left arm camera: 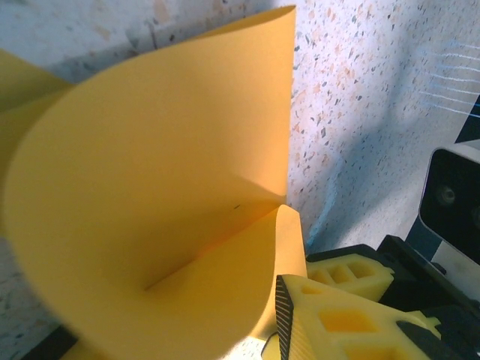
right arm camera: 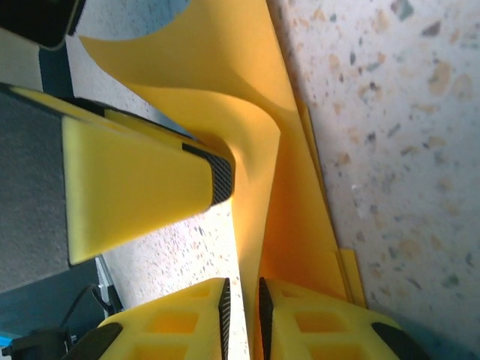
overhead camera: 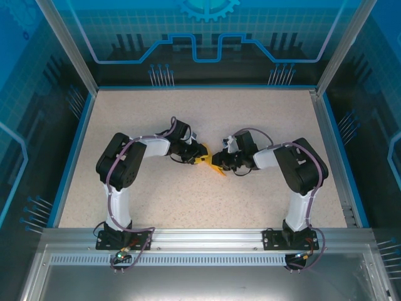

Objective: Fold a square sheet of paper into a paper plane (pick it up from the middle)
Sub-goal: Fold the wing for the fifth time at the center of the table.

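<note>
Paper: the orange-yellow sheet of paper [overhead camera: 212, 165] is at the centre of the overhead frame, between the two gripper tips. It is bent into a broad curve with one crease.
Right gripper: the right gripper [right arm camera: 241, 300] is at the bottom of its wrist frame, its jaws a narrow slit apart with the sheet running through. I cannot tell whether they press it.
Left gripper: the left gripper [overhead camera: 199, 157] is just left of the sheet. One yellow finger [left arm camera: 330, 322] sits beside the curl and the other is hidden, so its grip is unclear.
Table: a speckled beige table [overhead camera: 263, 119] lies underneath.
</note>
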Robot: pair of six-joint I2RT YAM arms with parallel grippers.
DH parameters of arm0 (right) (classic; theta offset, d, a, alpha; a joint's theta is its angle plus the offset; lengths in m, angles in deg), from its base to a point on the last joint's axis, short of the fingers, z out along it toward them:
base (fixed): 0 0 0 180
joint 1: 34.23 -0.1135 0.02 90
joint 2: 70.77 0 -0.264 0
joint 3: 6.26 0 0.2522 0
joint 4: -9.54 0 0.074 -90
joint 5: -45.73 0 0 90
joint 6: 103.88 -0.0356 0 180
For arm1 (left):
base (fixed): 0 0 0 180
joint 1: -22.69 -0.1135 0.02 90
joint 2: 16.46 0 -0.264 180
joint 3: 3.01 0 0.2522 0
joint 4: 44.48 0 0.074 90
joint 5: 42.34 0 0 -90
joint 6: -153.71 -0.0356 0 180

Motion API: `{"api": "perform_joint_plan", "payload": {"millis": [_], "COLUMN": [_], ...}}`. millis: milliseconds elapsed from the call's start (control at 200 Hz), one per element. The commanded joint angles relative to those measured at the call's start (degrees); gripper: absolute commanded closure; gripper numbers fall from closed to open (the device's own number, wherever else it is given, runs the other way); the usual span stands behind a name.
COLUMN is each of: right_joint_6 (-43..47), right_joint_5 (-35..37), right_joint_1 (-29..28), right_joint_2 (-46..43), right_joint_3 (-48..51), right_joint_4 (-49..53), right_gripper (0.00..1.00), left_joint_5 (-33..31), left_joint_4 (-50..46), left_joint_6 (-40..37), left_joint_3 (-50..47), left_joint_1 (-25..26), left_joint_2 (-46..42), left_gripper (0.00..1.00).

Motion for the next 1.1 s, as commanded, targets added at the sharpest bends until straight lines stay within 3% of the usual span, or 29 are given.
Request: {"api": "perform_joint_plan", "payload": {"millis": [0,215,420,560,1095], "right_joint_6": [4.25,7.23,5.99,3.69,-5.09], "right_joint_5": [0.01,1.64,1.18,-0.25,-5.63], "right_joint_1": [1.0,1.35,2.05,2.8,4.78], "right_joint_2": [-2.03,-2.52,-0.61,-0.05,1.86], "right_joint_3": [-0.88,-0.5,0.21,1.22,3.34], "right_joint_4": [7.74,10.23,7.68,4.65,-3.39], "right_gripper": [0.79,0.79,0.92,0.95,1.0], "left_joint_5": [-1.05,-0.28,0.86,1.43,5.53], "left_joint_4": [-3.48,-3.57,-4.07,-4.11,7.95], "left_joint_6": [-1.25,-1.15,-1.71,-2.61,-3.22], "left_joint_3": [1.12,1.8,3.3,4.01,-2.42], "left_joint_1": [0.09,0.07,0.05,0.03,1.64], "left_joint_2": [2.05,2.2,1.58,0.52,-2.72], "left_gripper": [0.68,0.68,0.68,0.67,0.62]}}
